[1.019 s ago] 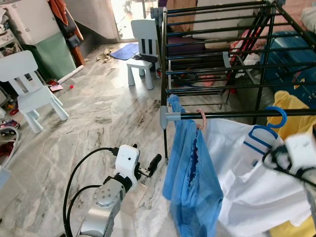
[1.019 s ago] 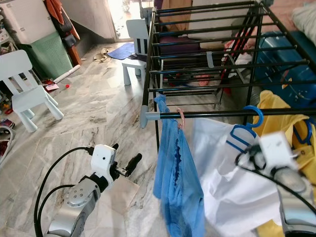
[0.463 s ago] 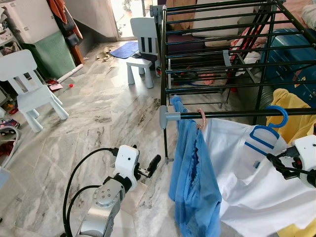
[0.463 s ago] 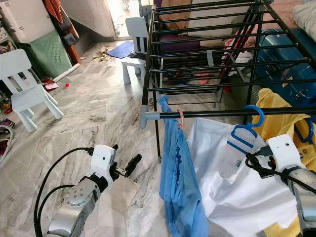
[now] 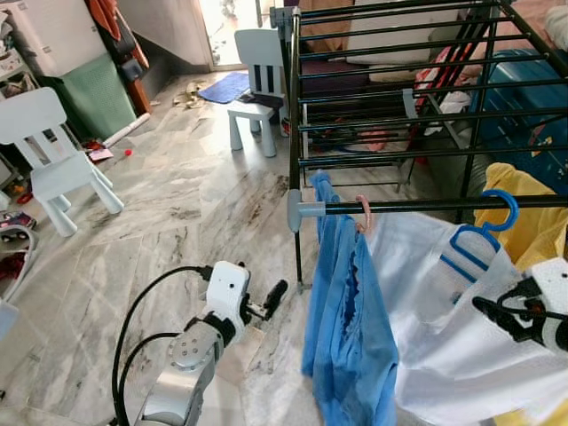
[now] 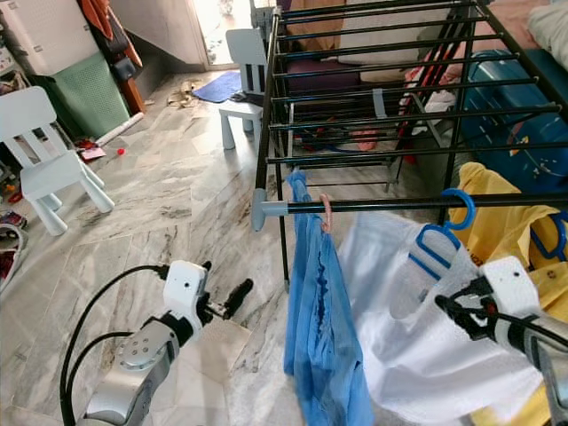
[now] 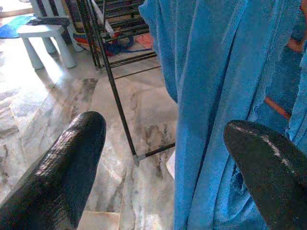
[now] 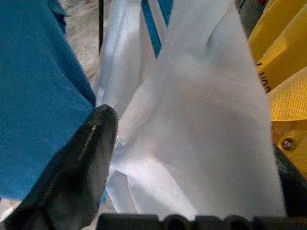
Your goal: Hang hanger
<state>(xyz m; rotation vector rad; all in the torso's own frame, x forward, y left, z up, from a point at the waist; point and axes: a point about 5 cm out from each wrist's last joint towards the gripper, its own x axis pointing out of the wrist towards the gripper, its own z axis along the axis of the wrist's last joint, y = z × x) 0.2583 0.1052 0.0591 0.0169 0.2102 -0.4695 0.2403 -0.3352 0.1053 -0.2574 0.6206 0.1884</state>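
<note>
- The black drying rack point(image 5: 390, 98) carries the load here — along its front rail point(image 6: 399, 204) hang a blue garment point(image 5: 351, 328), a white shirt point(image 6: 417, 346) and a yellow garment point(image 6: 497, 222), side by side.
- The blue hanger point(image 5: 479, 235) sits inside the white shirt's neck, hook at 12 o'clock and curled over the front rail; its long axis runs down and away from the hook, tilted rather than level.
- A small pink hook point(image 5: 362, 213) rides the same rail, just beside the blue garment's top.
- Right gripper point(image 6: 457, 315) is at 4 o'clock in the head views, against the white shirt below the hanger; in the right wrist view the shirt cloth bunches between the black fingers point(image 8: 81, 163) — whether they are pinching it or merely around it, I cannot tell.
- Left gripper point(image 5: 271, 297) is low at 7 o'clock over the marble floor point(image 5: 160, 231), aimed toward the blue garment; the left wrist view shows its two fingers point(image 7: 72, 163) well apart, nothing between them.
- Around the scene: two white child chairs, one point(image 5: 49, 151) at 9 o'clock and one point(image 5: 257, 84) at 12 o'clock, next to the rack's far corner.
- A blue mat point(image 5: 224, 89) lies by the doorway beyond, and a green panel point(image 5: 93, 98) leans at 10 o'clock.
- A blue suitcase point(image 6: 515, 106) stands behind the rack's bars at 2 o'clock.
</note>
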